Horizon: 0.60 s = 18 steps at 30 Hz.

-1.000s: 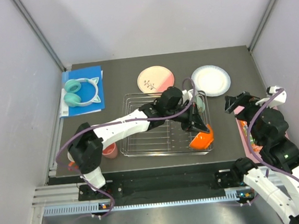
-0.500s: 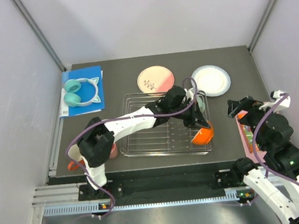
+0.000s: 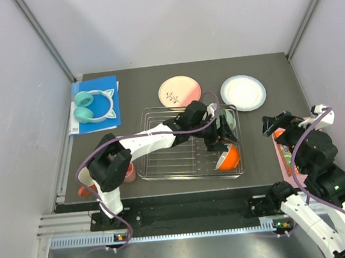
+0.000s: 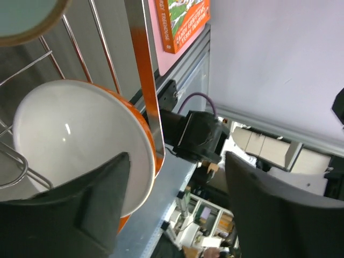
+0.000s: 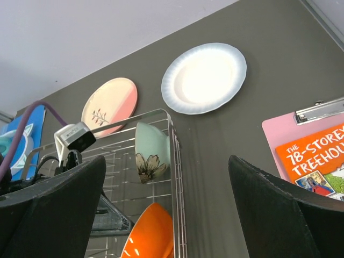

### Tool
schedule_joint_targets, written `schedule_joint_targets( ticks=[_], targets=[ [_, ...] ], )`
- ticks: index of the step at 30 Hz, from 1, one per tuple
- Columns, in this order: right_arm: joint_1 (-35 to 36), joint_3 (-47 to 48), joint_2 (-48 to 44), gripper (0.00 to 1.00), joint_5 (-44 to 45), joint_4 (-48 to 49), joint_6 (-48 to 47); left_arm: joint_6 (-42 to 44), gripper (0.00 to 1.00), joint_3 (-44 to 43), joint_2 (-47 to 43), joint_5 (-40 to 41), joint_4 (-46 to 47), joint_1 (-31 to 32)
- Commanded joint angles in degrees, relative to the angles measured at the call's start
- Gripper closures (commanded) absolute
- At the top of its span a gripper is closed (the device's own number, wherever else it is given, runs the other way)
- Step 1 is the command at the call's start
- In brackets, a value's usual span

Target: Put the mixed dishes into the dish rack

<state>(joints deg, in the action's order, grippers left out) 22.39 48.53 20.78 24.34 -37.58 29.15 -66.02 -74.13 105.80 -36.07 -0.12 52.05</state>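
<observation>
The dark table [image 3: 264, 66] fills the middle of the top view, with the dish rack [image 3: 183, 177] at its centre. Above the rack lie the pink-and-cream plate [image 3: 179, 90] and, to its right, the white plate [image 3: 243, 92] (both flat, outside the wire). At the rack's right end, the mint-green bowl [image 3: 229, 123] stands on edge in the upper corner. The orange bowl [image 3: 228, 158] leans on its side in the lower corner. The left gripper [image 3: 221, 147] hangs over the orange bowl's rim with its jaws apart, not clamping it. The right gripper [image 3: 273, 123] hovers right of the rack, spread wide and holding nothing. The pink cup [image 3: 128, 174] and the orange mug [image 3: 83, 190], the mug mostly in view beside the left arm, sit at lower left, outside the rack.
</observation>
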Motion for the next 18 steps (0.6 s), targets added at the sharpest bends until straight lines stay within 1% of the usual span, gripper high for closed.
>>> schedule_joint_targets(
  ticks=[1, 3, 4, 7, 8, 11, 14, 15, 16, 17, 18],
  targets=[
    [0.46, 1.83, 0.32, 0.04, 0.18, -0.03, 0.03, 0.54, 0.19, -2.51, -2.96, 0.39, 2.06, -0.46],
    [0.46, 2.00, 0.49, 0.04, 0.01, -0.04, -0.05, 1.24, 0.12, -2.77, -3.75, 0.13, 1.79, -0.46],
    [0.46, 1.92, 0.84, 0.04, -0.25, 0.05, -0.14, 1.50, 0.01, -3.04, -4.02, 0.13, 1.53, -0.46],
    [0.46, 1.48, 1.54, 0.04, -1.40, 0.67, 0.12, 3.00, 0.01, -4.53, -5.51, -1.45, 0.48, -0.55],
    [0.55, 1.22, 1.72, 0.04, -1.75, 0.93, 0.30, 4.22, 0.01, -5.06, -5.86, -2.85, -1.18, -0.72],
    [0.46, -0.10, 3.30, 0.04, -3.50, 2.25, 0.47, 5.46, 0.01, -6.12, -7.88, -6.36, -1.81, -2.91],
    [0.55, -0.46, 6.90, 0.04, -6.31, 3.04, 0.65, 7.92, 0.01, -7.25, -9.82, -10.06, -4.00, -7.74],
    [0.46, -0.20, 8.04, 0.04, -8.76, 3.30, 0.65, 8.62, 0.01, -7.69, -10.00, -12.50, -5.49, -11.15],
    [0.46, 0.07, 10.66, 0.05, -10.26, 3.31, 0.74, 10.11, 0.01, -8.31, -10.17, -12.96, -6.98, -13.18],
    [0.55, 0.24, 12.08, 0.05, -11.58, 3.13, 0.65, 10.99, 0.01, -8.84, -10.35, -13.23, -8.30, -17.12],
    [1.16, 1.03, 14.88, 0.05, -13.33, 2.26, 0.74, 11.52, 0.01, -8.67, -10.87, -14.19, -9.19, -19.16]
  ],
)
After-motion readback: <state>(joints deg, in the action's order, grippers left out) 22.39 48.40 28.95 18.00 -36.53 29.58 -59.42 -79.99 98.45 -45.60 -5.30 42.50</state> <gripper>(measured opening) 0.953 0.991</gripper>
